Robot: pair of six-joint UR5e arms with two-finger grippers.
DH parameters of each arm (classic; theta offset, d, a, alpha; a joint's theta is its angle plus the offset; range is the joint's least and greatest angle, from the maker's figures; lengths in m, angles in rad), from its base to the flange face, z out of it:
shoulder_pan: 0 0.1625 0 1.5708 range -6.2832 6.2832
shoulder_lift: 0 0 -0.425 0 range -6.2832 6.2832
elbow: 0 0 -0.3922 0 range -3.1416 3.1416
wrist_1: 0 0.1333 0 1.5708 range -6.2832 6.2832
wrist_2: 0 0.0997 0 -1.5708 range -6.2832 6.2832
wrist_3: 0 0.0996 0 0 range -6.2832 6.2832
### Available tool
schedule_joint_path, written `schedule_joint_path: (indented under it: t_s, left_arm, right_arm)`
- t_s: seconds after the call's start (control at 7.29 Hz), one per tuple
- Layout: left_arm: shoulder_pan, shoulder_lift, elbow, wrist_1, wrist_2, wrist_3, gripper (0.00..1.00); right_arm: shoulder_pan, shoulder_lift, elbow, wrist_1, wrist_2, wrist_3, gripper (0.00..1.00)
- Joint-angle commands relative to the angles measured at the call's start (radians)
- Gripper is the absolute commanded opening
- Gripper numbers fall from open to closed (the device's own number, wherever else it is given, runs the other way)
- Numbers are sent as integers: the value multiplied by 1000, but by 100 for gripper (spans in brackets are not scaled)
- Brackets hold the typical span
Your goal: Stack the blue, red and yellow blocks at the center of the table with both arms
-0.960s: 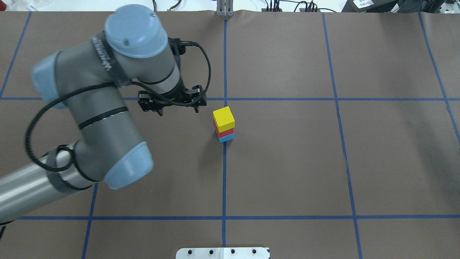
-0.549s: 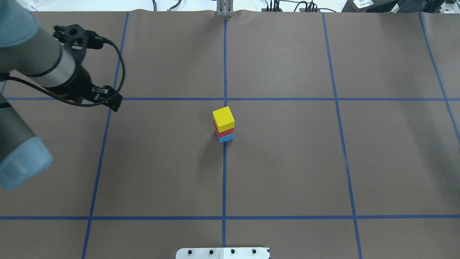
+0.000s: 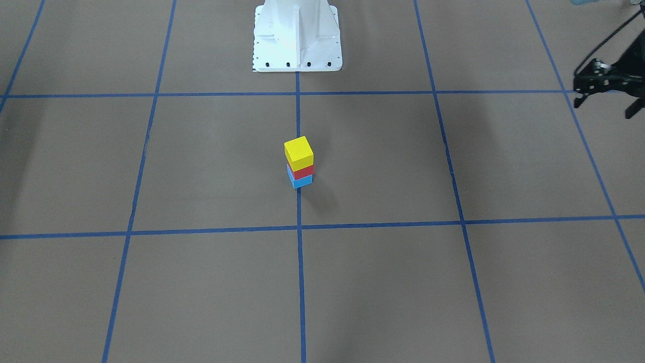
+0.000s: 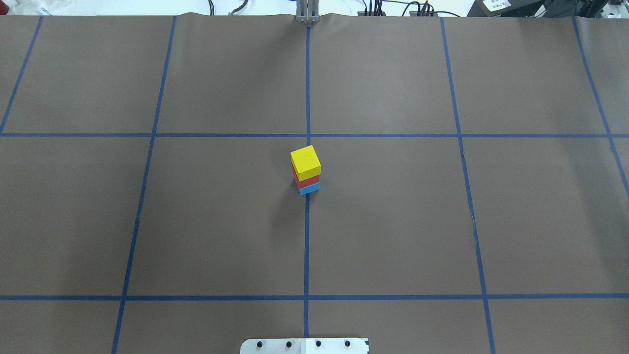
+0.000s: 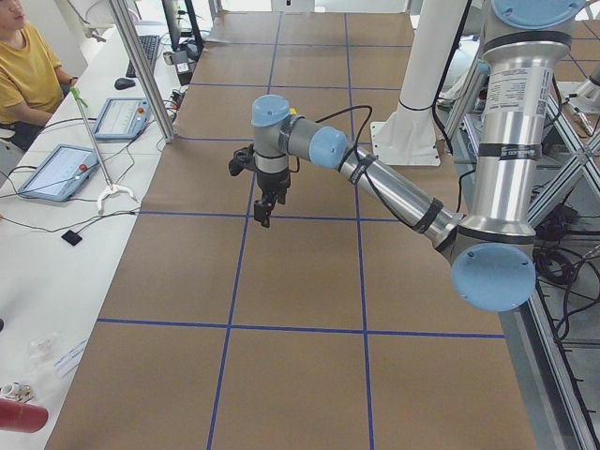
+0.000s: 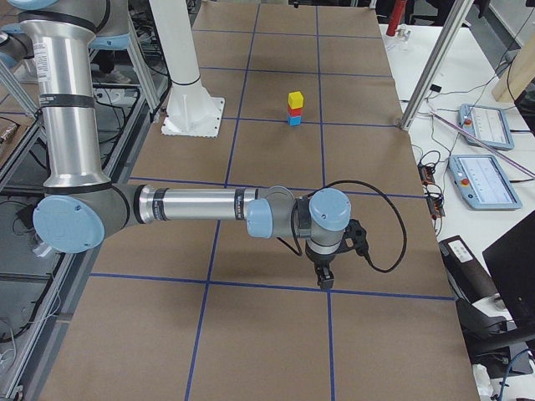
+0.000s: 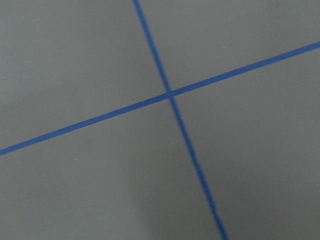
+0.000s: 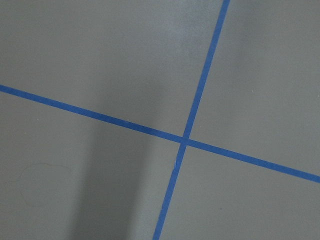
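Note:
A yellow block (image 4: 305, 162) sits on a red block (image 4: 307, 181), which sits on a blue block (image 4: 309, 189), as one upright stack at the table's center. The stack also shows in the front view (image 3: 298, 151) and in the right view (image 6: 295, 109). My left gripper (image 3: 604, 107) is open and empty, far out to my left of the stack and above the table; it also shows in the left view (image 5: 262, 211). My right gripper (image 6: 323, 282) shows only in the right view, far from the stack; it is empty, but I cannot tell whether it is open. Both wrist views show only bare table.
Blue tape lines (image 4: 307, 246) grid the brown table cover. The white robot base plate (image 3: 297, 35) stands at my edge of the table. An operator (image 5: 28, 66) and tablets (image 5: 56, 171) are at a side bench.
My left arm has swung away to the left, from beside the stack out of the overhead view. The stack has not moved.

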Motion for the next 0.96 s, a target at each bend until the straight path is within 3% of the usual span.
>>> schedule_joint_path:
  t_s: [0.0,0.14,0.27,0.55,0.82]
  left_arm:
    - [-156,87,171,-111,-16,76,100]
    - [-206,151,199,-194,-22,79,100]
    - [-228,226,193,-297,-89,73,100]
    - [-279,257,200,-319,-197,64,100]
    - [-281,247,194,-321,-192,75,100]
  right_arm:
    - [52,-17,49,-87,-16,20,99]
    - [49,-17,69,-91,-39,63,100]
    - [49,-17,69,-88,-39,66,100]
    - [48,-17,68,-85,-38,68,100]
    - [48,-17,63,-83,-31,69,100]
